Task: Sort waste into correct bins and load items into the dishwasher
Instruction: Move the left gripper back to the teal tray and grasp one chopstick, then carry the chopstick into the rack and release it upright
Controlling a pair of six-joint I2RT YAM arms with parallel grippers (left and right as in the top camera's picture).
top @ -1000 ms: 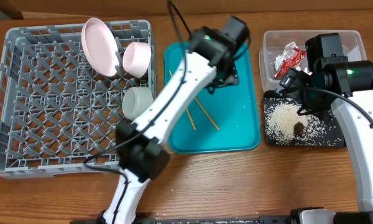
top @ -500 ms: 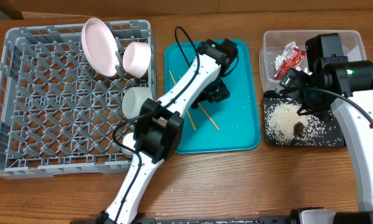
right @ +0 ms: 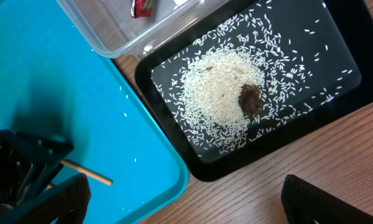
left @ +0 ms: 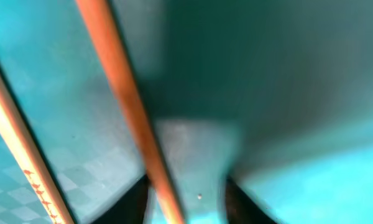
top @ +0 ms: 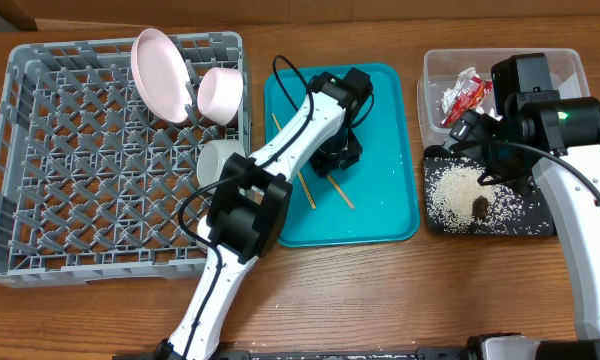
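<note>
Two wooden chopsticks (top: 302, 185) lie on the teal tray (top: 390, 200). My left gripper (top: 337, 155) is low over the tray, open, its fingers (left: 186, 199) straddling one chopstick (left: 127, 99); the other chopstick (left: 15, 143) lies beside it. My right gripper (top: 480, 140) hangs open and empty (right: 186, 205) over the black tray (top: 540, 225), which holds rice (top: 458, 190) and a brown lump (top: 479, 206). The clear tub (top: 560, 65) holds the red wrapper (top: 463, 95). The grey dish rack (top: 40, 150) holds a plate (top: 160, 72) and three bowls (top: 220, 93).
The teal tray sits between the rack and the two bins. The left arm stretches diagonally from the front edge across the rack's right side. Bare wood table (top: 380, 290) lies in front of the tray and bins.
My left gripper has moved down and to the left over the teal tray and now sits over a chopstick. The right arm has not moved.
</note>
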